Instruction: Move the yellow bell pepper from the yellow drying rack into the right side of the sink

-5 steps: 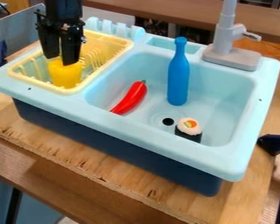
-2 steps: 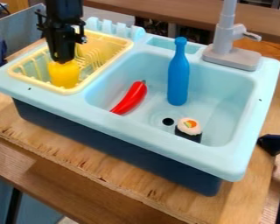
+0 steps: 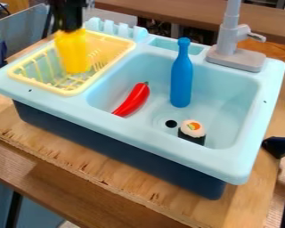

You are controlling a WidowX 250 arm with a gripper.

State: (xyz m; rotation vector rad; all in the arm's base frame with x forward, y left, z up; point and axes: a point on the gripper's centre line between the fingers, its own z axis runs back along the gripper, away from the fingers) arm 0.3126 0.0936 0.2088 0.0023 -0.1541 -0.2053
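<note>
- Pincer (image 3: 69, 30) at ten o'clock, pinching the yellow cup (image 3: 73, 52) by its top.
- Cup's just risen, now hanging over the drying rack (image 3: 41, 85), also ten o'clock.
- Looks like pickup worked; set-down remains.
</note>
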